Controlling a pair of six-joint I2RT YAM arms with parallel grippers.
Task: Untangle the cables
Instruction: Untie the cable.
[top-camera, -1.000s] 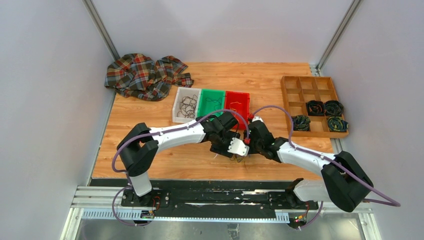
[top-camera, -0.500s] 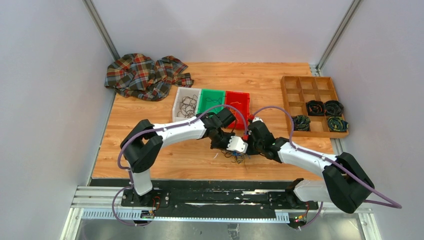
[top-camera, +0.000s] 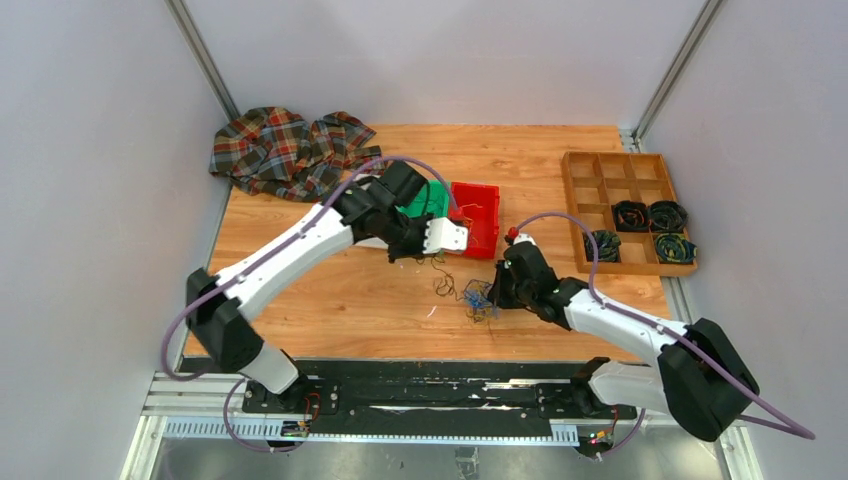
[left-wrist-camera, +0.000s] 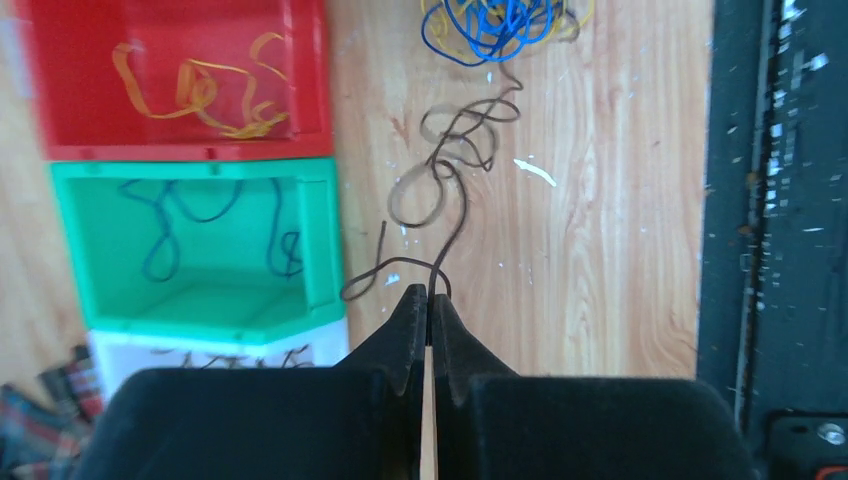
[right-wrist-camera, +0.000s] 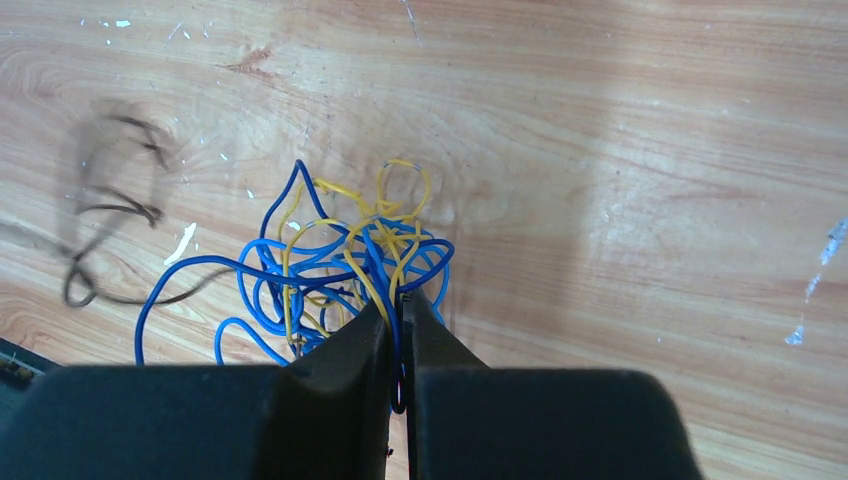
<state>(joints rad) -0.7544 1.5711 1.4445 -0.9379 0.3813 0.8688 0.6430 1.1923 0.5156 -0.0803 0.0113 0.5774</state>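
**Top view.** The clump of cables (top-camera: 478, 298) lies on the tabletop (top-camera: 330, 300) close to the near edge, a little right of the middle. The right gripper (top-camera: 493, 292) is lowered against the clump's right side. The left gripper (top-camera: 452, 237) is raised just in front of the green bin, and a dark cable (top-camera: 441, 284) trails from it down toward the clump. A red bin adjoins the green one. A plaid cloth (top-camera: 290, 150) lies in the far left corner, and a wooden divided tray (top-camera: 600, 175) sits at the right edge.

**Left wrist view.** The left gripper (left-wrist-camera: 429, 294) is pressed together, pinching the end of the dark cable (left-wrist-camera: 452, 160). The cable loops across the wood to the clump (left-wrist-camera: 500, 22).

**Right wrist view.** The right gripper (right-wrist-camera: 397, 303) is pressed together, pinching a blue strand at the near side of the clump (right-wrist-camera: 350, 255) of blue and yellow loops. The dark cable (right-wrist-camera: 105, 215) appears blurred to the left.
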